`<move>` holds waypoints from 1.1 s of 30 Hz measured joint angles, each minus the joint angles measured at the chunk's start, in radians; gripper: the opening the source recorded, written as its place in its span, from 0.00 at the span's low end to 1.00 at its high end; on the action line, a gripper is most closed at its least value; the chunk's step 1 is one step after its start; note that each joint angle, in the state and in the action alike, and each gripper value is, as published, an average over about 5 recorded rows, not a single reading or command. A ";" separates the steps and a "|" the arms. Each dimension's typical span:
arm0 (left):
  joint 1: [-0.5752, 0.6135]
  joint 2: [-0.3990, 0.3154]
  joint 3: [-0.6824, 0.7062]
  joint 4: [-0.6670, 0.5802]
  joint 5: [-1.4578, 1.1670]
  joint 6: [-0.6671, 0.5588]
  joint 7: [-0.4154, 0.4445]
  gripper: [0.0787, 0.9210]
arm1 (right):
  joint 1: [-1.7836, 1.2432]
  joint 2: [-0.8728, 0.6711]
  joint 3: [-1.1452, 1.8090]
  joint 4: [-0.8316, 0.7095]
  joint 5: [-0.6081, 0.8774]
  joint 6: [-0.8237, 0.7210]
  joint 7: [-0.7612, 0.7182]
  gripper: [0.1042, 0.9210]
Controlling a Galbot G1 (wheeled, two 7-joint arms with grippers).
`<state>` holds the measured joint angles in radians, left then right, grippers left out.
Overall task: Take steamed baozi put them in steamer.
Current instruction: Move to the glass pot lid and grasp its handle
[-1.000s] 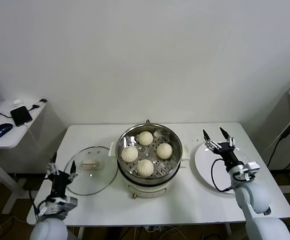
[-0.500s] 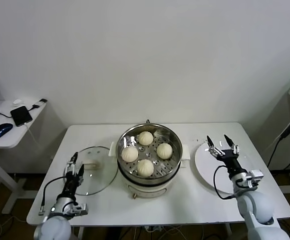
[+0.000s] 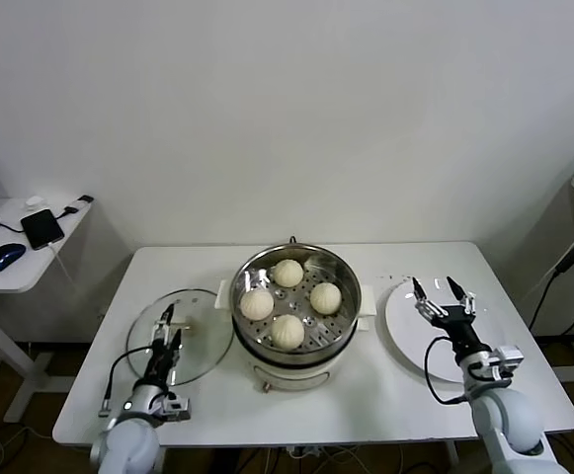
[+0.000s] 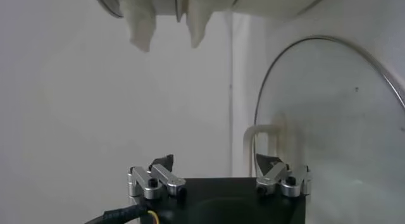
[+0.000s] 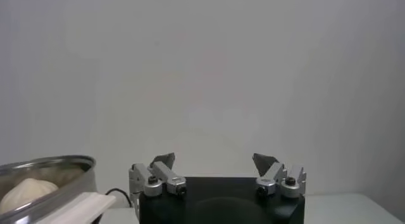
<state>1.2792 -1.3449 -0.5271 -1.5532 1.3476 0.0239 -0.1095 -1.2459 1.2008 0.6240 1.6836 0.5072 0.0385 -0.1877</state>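
Note:
Four cream-white baozi lie on the perforated tray inside the steel steamer (image 3: 338, 269) at the table's middle: one at the back (image 3: 287, 273), one at the left (image 3: 257, 304), one at the right (image 3: 325, 297), one at the front (image 3: 287, 331). My left gripper (image 3: 171, 323) is open and empty above the near edge of the glass lid (image 3: 193, 354); the left wrist view shows the lid (image 4: 329, 118) ahead of it. My right gripper (image 3: 441, 294) is open and empty over the white plate (image 3: 410, 336). The right wrist view shows the steamer's rim (image 5: 47, 165) and one bun (image 5: 25, 190).
The round glass lid with a cream handle (image 3: 180, 323) lies left of the steamer. The bare white plate lies to its right. A side table at the far left holds a phone (image 3: 41, 227) and a mouse (image 3: 3, 257).
My left gripper has moved right and forward, from the table's left edge to over the glass lid. My right gripper has drawn back and lowered a little over the plate.

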 measured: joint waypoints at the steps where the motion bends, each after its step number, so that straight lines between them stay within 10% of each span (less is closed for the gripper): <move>1: -0.006 -0.001 0.001 0.007 0.004 0.002 0.000 0.88 | 0.000 0.000 0.001 -0.001 0.000 0.000 0.000 0.88; 33: -0.148 -0.018 0.020 0.167 0.017 0.111 -0.029 0.88 | -0.016 0.009 -0.001 -0.020 -0.010 0.012 -0.002 0.88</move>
<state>1.1315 -1.3629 -0.5071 -1.3862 1.3651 0.1346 -0.1382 -1.2619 1.2093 0.6232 1.6636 0.4972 0.0500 -0.1892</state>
